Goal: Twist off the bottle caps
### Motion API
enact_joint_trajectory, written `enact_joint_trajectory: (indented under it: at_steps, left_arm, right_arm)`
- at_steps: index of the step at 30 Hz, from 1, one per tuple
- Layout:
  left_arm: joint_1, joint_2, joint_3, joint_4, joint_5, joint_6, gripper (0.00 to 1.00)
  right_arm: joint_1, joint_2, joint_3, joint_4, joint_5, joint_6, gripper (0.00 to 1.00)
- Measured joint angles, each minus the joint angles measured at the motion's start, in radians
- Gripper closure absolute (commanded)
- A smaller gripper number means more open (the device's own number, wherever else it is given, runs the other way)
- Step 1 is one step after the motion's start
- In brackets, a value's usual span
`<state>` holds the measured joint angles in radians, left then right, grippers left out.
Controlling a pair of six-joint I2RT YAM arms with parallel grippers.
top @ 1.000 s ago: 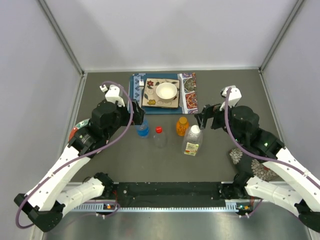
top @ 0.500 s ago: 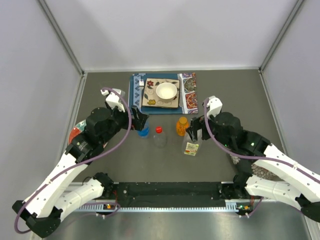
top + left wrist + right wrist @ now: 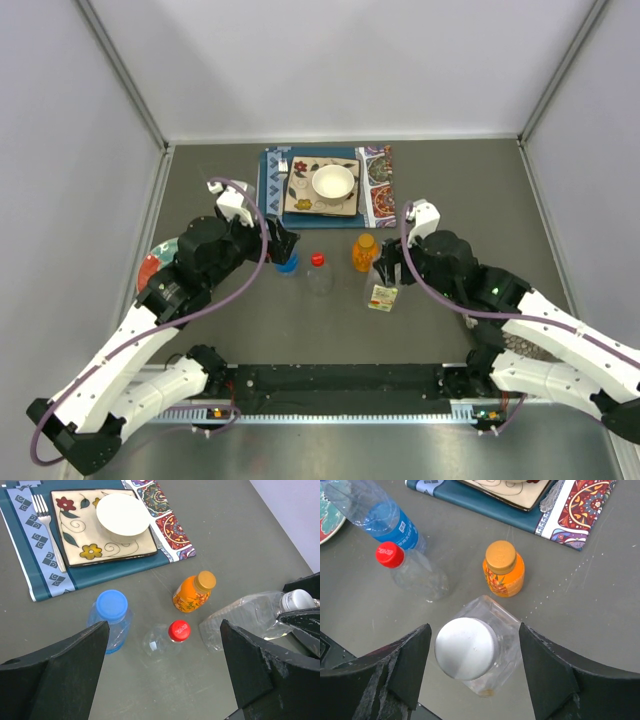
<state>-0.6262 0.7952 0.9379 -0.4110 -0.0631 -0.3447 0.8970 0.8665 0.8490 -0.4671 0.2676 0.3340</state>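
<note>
Two-arm rig at the opening of cap removal. Over the preceding second the right arm had swung in from the right side of the bench to stand over the clear labelled bottle. Its right jaws had narrowed from full spread to a part-open gap. The left arm had advanced toward the blue-capped bottle, its left jaws unchanged: spread wide and holding nothing. Judged from this, a first grasp was being formed on the white cap. No cap had yet been loosened, and all four sat on their bottles, which stood in a loose row in front of the placemat. In the right wrist view the white cap lay squarely between the two fingers, close to the left one, with a strip of bottle shoulder showing before the right one. No contact was visible, so the right jaws were read as open about the cap, not yet clamped. In the left wrist view the blue cap lay just inside the left finger and the red cap near the middle of the gap. The orange cap lay beyond the red one, toward the placemat. None of the three touched the left jaws. The labelled bottle's body was held by neither arm, so it would probably turn with its cap unless braced.
</note>
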Motion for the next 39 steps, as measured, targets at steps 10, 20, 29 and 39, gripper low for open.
enact_joint_trajectory:
  at_steps: [10,20,29,39]
  left_arm:
    - [0.000,-0.008,-0.014,0.000,-0.001,0.000,0.02]
    - [0.000,-0.018,-0.026,0.052,0.019,0.008,0.02]
    - [0.000,-0.041,-0.031,0.155,0.181,0.008,0.02]
    - [0.003,-0.014,0.027,0.311,0.575,-0.052,0.01]
  right_arm:
    - [0.000,-0.004,-0.011,0.042,0.016,0.003,0.62]
    - [0.002,-0.035,0.092,-0.060,0.013,0.034,1.00]
    - [0.003,-0.049,0.317,-0.081,-0.121,0.039,1.00]
    - [0.003,-0.224,0.320,-0.047,-0.515,-0.206,1.00]
